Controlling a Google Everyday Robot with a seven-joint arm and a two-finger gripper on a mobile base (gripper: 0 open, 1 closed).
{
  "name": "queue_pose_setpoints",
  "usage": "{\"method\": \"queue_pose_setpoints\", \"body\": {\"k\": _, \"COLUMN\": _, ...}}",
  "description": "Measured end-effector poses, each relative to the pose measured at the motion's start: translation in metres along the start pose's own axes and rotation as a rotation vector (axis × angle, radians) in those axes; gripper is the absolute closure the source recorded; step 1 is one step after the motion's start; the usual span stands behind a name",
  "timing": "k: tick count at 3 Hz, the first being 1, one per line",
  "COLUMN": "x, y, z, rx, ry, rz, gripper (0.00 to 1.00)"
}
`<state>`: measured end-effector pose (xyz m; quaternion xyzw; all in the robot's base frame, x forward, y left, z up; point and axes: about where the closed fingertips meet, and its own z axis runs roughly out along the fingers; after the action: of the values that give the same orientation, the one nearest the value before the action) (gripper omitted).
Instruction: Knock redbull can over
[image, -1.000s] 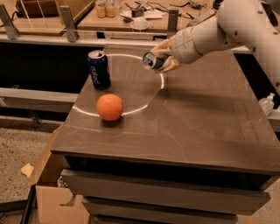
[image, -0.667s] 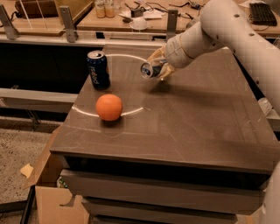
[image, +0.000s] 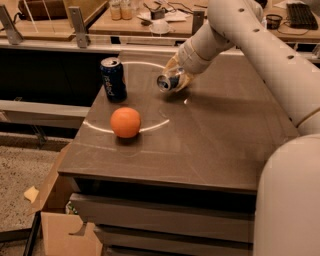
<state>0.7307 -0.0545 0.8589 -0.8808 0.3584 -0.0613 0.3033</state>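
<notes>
Low over brown table (image: 215, 145), gripper (image: 176, 76) releases redbull can (image: 165, 83).

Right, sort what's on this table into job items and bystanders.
Job: slim blue-and-silver metal redbull can, tipped sideways, being released by the gripper at the far side of the brown table.
Lying about: wide dark-blue metal can, upright; round orange fruit.

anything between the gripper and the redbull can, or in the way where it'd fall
Nothing visible does. The gripper is opening around the slim blue-and-silver redbull can, which is tilted over. The wider dark-blue can and the round orange fruit stand apart from it.
</notes>
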Motion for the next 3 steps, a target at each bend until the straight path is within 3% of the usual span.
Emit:
{"method": "queue_pose_setpoints", "body": {"k": 1, "x": -0.002, "y": -0.0146, "z": -0.0034, "rx": -0.123, "ry": -0.032, "rz": -0.037, "gripper": 0.21}}
{"method": "queue_pose_setpoints", "body": {"k": 2, "x": -0.0076, "y": -0.0231, "z": -0.0074, "rx": -0.195, "ry": -0.052, "rz": -0.055, "gripper": 0.01}}
{"method": "queue_pose_setpoints", "body": {"k": 3, "x": -0.0088, "y": -0.0221, "z": -0.0074, "rx": -0.227, "ry": -0.061, "rz": -0.045, "gripper": 0.0}}
